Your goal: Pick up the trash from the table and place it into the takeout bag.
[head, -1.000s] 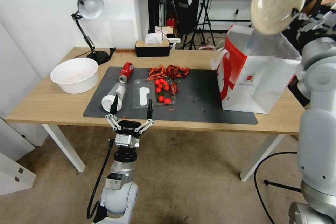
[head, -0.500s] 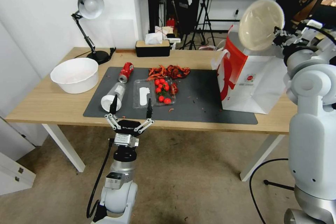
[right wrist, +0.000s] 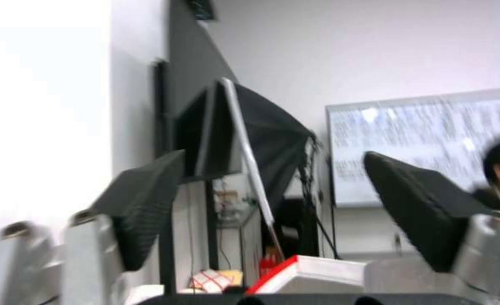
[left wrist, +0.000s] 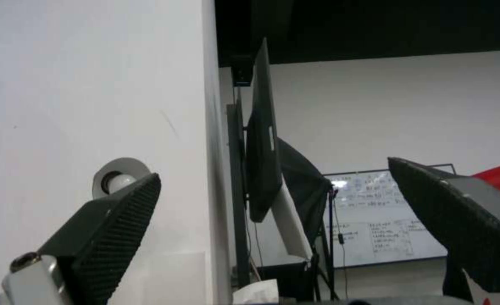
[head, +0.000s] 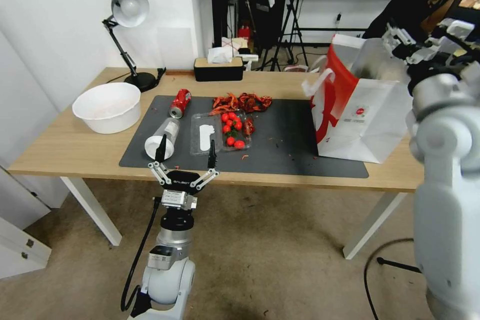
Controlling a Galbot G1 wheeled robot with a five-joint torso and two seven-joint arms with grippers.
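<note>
The white takeout bag (head: 367, 120) with red sides stands at the right end of the table (head: 65, 147). My right gripper (head: 402, 44) hovers over its open top, open and holding nothing (right wrist: 273, 163). The bag's rim (right wrist: 312, 269) lies just below those fingers. Trash lies on the dark mat: a crushed red can (head: 179, 103), a clear bottle (head: 162, 139) on its side, a clear tray with cherry tomatoes (head: 231, 130) and red shells (head: 242, 102). My left gripper (head: 186, 144) is open at the table's front edge, just short of the bottle and tray, and empty (left wrist: 273, 169).
A white bowl (head: 106, 106) sits on the table's left part, a black desk lamp (head: 126, 10) at the back left and a tissue box (head: 218, 67) at the back middle. Tripods and a whiteboard stand behind. A cable runs on the floor by the right table leg.
The beige bowl held by my right gripper came down towards the bag's mouth and is out of the gripper now. That gripper has opened. The left arm stayed put.
</note>
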